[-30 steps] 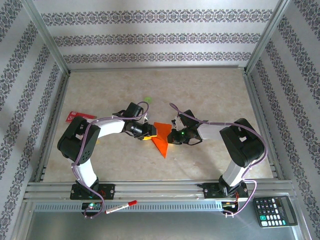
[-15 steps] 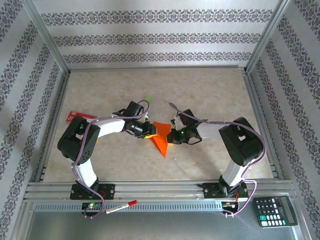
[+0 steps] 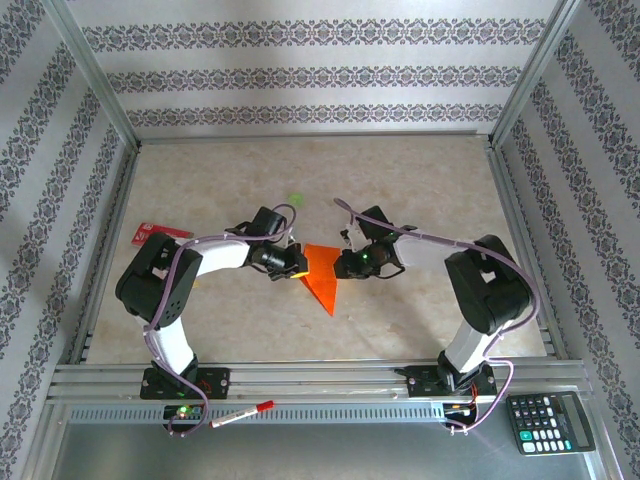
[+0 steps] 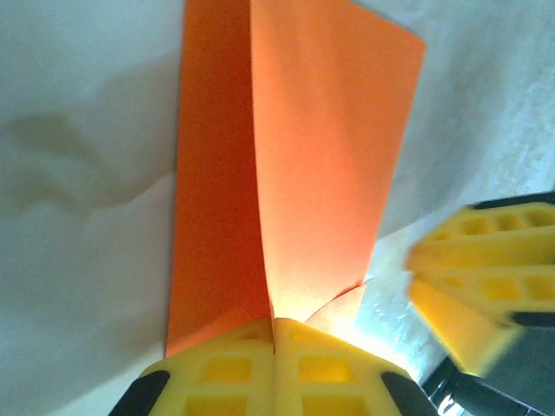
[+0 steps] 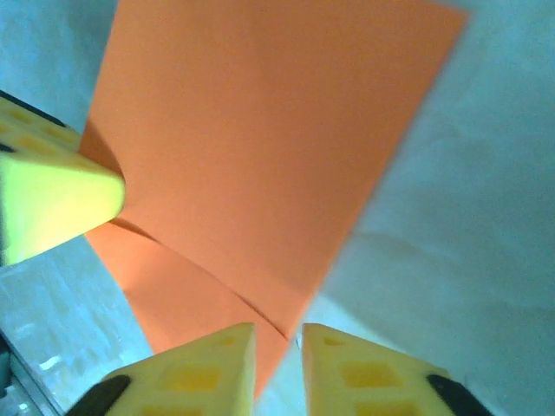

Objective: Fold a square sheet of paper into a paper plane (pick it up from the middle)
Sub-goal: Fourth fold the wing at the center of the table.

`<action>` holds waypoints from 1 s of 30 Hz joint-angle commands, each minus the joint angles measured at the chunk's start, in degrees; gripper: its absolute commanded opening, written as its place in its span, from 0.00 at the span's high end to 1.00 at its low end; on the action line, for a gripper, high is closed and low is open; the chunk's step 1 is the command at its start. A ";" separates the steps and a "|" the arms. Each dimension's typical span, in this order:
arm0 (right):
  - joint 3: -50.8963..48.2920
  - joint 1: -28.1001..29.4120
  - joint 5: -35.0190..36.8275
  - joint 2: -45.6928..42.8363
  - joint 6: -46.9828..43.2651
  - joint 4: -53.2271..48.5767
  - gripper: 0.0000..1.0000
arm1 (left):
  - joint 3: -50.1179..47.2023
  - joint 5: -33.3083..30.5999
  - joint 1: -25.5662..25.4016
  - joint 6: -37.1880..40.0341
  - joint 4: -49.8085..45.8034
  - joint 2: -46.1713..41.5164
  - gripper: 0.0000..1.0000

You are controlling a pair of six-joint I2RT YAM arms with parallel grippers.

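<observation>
The square sheet of paper [image 3: 322, 276] is bright orange and folded into a pointed wedge shaped like a paper plane, its tip toward the near edge. My left gripper [image 3: 292, 265] sits at its left side. In the left wrist view that gripper [image 4: 276, 326] is shut on an upright fold of the paper [image 4: 321, 156]. My right gripper [image 3: 344, 266] is at the paper's right side. In the right wrist view its jaws [image 5: 278, 343] stand slightly apart, with the paper's [image 5: 260, 147] corner edge between them, unpinched.
A small red card [image 3: 160, 232] lies at the table's left edge and a green spot [image 3: 294, 198] lies behind the paper. A calculator [image 3: 550, 422] and a pen [image 3: 240, 415] rest beyond the near rail. Metal frame posts border the table.
My left gripper has closed on the paper's fold. My right gripper has let go, its jaws now slightly apart, and has moved a little away from me.
</observation>
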 commanded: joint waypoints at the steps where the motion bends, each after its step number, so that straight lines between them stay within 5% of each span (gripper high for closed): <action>1: -0.82 1.47 5.34 -6.35 -2.24 -3.27 0.75 | -2.95 -2.63 -0.53 -6.17 1.82 -4.57 1.00; 17: -6.64 24.37 28.56 -8.98 3.28 10.75 0.64 | -4.99 -5.88 -0.52 -23.10 1.54 -10.80 1.00; 30: -2.30 31.52 46.34 -3.35 3.91 8.74 0.60 | -2.79 -5.61 -0.55 -22.94 -2.11 -10.92 1.00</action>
